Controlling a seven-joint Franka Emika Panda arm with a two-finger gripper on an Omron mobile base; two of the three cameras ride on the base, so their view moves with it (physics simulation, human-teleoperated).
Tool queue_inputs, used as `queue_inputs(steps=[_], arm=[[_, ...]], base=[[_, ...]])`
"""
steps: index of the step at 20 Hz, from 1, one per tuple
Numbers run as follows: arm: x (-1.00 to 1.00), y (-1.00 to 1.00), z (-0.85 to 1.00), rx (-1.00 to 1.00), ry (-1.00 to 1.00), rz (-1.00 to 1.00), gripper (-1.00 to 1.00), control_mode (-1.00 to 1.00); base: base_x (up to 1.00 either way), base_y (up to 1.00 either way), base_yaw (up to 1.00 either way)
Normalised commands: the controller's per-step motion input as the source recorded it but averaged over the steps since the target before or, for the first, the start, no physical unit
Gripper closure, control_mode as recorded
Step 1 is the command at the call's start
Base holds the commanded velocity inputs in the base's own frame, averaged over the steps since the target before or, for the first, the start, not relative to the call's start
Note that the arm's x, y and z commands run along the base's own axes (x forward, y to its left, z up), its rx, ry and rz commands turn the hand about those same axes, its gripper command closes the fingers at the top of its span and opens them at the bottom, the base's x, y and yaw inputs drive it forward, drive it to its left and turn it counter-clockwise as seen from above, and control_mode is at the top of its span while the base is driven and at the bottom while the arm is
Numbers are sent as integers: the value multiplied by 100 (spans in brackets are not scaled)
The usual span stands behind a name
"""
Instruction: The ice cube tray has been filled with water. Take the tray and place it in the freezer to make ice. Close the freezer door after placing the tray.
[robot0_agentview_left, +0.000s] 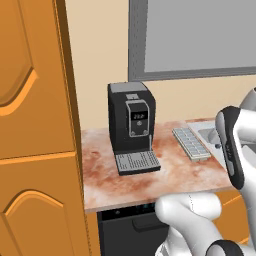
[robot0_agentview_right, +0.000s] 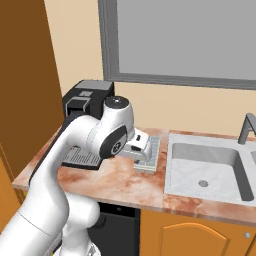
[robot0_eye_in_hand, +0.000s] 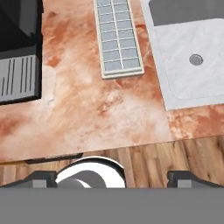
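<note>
The ice cube tray (robot0_eye_in_hand: 118, 37) is a pale rectangular grid lying flat on the mottled orange counter (robot0_eye_in_hand: 100, 109), between the coffee machine and the sink. The left base view shows the ice cube tray (robot0_agentview_left: 191, 143) to the right of the machine. In the right base view the ice cube tray (robot0_agentview_right: 153, 152) is partly hidden behind my white hand. My gripper (robot0_eye_in_hand: 113, 178) hovers above the counter's front edge, short of the tray. It is open wide with nothing between its fingertips (robot0_eye_in_hand: 43, 178). The freezer is out of view.
A black coffee machine (robot0_agentview_left: 131, 120) with a ribbed drip grate (robot0_agentview_left: 137, 162) stands left of the tray. The sink (robot0_agentview_right: 205, 165) and its faucet (robot0_agentview_right: 245, 127) lie to the right. A tall orange cabinet (robot0_agentview_left: 35, 125) borders the counter's left end. A dark appliance front (robot0_agentview_left: 125, 225) sits under the counter.
</note>
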Motion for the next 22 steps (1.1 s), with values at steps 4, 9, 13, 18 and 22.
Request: queue_inputs(steps=[4,9,13,18,22], arm=[[0,-18,-5,-1,-4,13,-100,-100],[32,-13,-10,1,-3,10,-100,-100],[72,0,-10,0,-3,18,-100,-100],[72,0,-1,0,0,16,-100,-100],[60,-2,-1,0,0,17,-100,-100]], base=[[0,0,0],[0,0,0],[0,0,0],[0,0,0],[0,0,0]])
